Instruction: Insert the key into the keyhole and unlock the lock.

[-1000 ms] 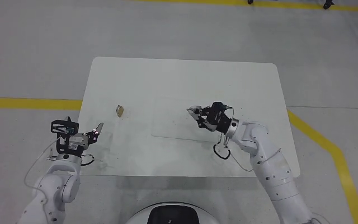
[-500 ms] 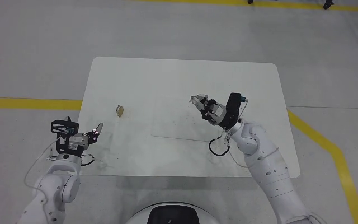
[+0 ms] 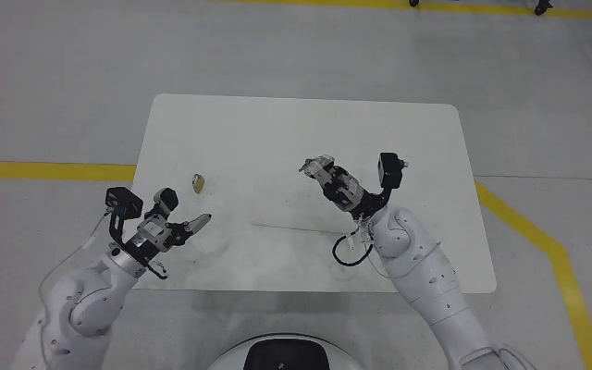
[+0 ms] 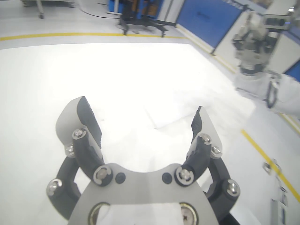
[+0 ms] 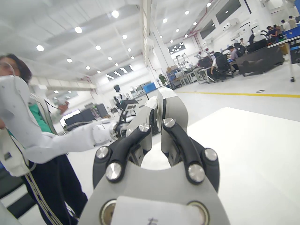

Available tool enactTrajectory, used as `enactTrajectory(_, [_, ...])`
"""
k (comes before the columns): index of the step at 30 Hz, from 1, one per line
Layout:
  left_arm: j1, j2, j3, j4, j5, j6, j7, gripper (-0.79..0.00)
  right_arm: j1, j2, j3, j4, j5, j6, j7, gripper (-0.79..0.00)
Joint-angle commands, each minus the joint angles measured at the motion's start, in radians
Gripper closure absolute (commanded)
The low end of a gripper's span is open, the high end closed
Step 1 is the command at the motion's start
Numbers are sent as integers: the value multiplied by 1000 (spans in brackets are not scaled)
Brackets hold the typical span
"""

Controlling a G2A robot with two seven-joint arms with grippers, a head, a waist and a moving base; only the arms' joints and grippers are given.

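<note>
The lock, a small brass-coloured item, lay on the white surface toward the robot's left side. Its long axis appeared to run roughly away from the robot, though it was too small to be sure. The left hand was the nearer of the two, with the lock close by and farther out from the robot. The right hand stood well apart from the lock, toward the middle of the surface. The top view fixed this layout and showed that the left hand was aimed across the surface outward and to the right, not at the lock. The left wrist view showed the left hand empty with its fingers spread wide, and the right hand far off across the surface. The right wrist view showed the right hand with its fingers pressed together. Whether the key sat between them could not be told, and no key was made out elsewhere. Judgement: insertion depends on bringing the right hand and the lock together, and the left hand is better placed to steady the lock.
</note>
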Motion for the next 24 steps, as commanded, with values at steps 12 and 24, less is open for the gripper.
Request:
enactTrajectory(12, [-28,15,-28,-3,-171,-75,-164,-785,59,4,-73,50,239,4,37,0])
enactTrajectory(24, [-186,36,217,175,-1088,-119,-661,-785,18,6,-110,0,462,134,323,0])
